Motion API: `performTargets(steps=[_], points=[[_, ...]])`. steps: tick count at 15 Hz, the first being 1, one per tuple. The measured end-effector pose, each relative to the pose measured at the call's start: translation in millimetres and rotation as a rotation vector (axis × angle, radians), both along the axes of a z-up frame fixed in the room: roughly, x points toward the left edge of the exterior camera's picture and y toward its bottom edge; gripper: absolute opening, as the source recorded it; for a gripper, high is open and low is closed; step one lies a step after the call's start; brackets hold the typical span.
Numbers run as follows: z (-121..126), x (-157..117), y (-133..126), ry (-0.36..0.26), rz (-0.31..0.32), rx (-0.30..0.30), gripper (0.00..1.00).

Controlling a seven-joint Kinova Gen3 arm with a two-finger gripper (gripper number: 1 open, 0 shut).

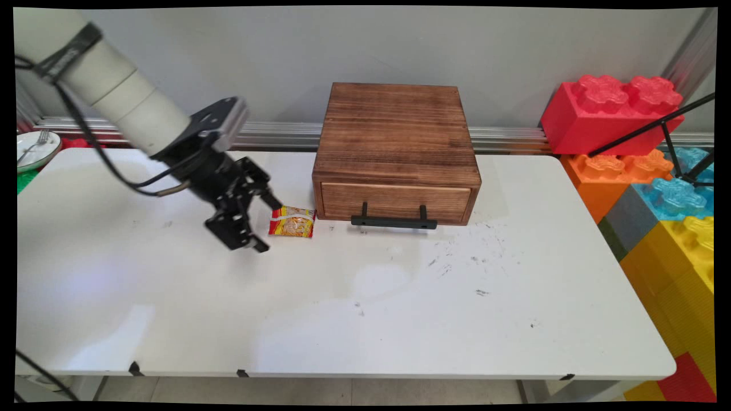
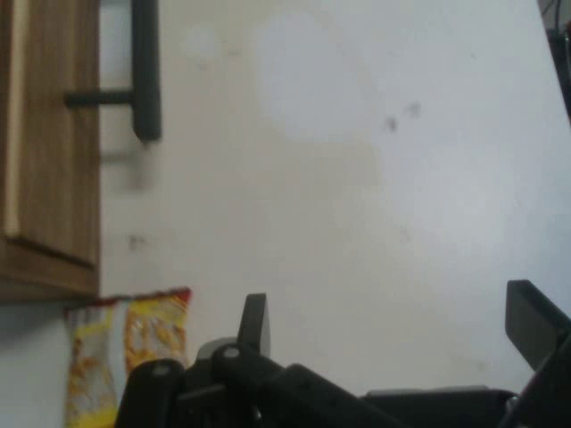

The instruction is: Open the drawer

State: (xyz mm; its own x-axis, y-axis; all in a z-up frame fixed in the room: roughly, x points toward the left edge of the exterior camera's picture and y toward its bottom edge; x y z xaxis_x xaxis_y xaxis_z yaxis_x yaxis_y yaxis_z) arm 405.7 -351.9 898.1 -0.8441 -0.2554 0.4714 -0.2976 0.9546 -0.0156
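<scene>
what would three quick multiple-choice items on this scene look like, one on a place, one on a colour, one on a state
1. Where does the snack packet lie?
A. on top of the wooden drawer box
B. on the table by the box's front left corner
C. at the table's near edge

2. What colour is the drawer handle?
A. black
B. silver
C. red

3. How is the claw?
A. shut on the packet
C. shut and empty
B. open, holding nothing

Answers: 1 B, the packet rests on the white table beside the wooden drawer box. 2 A, the bar shows dark against the wood. 3 B, the hand view shows the fingers spread wide with only table between them.
</scene>
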Motion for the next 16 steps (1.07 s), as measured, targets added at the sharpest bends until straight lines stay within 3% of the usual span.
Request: performTargets(steps=[8, 16], points=[[16.5, -67.0, -58.5, -0.030, -0.004, -0.032, 1.00], [7.7, -132.4, -98.3, -0.061, 0.009, -0.052, 1.00]])
